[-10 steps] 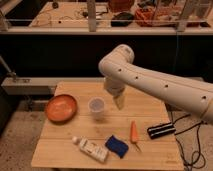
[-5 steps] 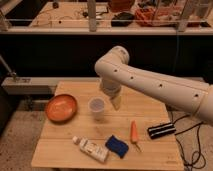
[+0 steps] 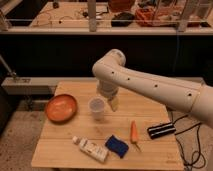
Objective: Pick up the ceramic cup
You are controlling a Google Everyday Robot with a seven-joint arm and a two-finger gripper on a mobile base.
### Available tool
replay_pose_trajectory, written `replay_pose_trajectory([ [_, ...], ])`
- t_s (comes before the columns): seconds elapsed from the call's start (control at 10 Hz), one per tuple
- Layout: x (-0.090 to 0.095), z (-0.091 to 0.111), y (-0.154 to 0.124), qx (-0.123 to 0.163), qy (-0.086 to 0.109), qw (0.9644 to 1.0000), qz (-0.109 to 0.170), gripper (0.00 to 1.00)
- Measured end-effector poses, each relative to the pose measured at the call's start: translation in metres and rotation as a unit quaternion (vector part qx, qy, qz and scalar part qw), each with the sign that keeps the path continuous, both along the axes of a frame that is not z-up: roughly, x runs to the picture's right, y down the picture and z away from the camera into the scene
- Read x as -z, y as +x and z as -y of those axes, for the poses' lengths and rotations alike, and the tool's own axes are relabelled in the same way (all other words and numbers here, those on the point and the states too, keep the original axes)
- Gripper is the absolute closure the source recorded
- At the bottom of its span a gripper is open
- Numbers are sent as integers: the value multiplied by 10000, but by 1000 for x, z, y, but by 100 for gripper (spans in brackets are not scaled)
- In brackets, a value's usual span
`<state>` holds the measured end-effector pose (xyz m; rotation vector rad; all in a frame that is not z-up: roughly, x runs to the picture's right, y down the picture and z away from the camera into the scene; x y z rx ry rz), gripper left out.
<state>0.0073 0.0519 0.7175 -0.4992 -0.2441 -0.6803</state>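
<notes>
The ceramic cup [image 3: 97,108] is a small pale white-grey cup standing upright near the middle of the wooden table [image 3: 65,145], to the right of the orange bowl [image 3: 61,107]. My gripper [image 3: 113,103] hangs from the big white arm [image 3: 150,85] and sits just to the right of the cup, well above its height. The arm's wrist hides most of the gripper.
A white tube [image 3: 91,148], a blue cloth [image 3: 117,146] and an orange carrot [image 3: 134,134] lie along the front of the table. A black object [image 3: 161,130] lies at the right edge. Cables hang at the right. A dark counter stands behind.
The arm and gripper have shifted left, closer to the cup. The cup and other objects have not moved.
</notes>
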Motion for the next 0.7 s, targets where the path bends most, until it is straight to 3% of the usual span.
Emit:
replay_pose_trajectory([
  [0.7, -24, -20, -3, 277, -106, 9992, 278, 20],
])
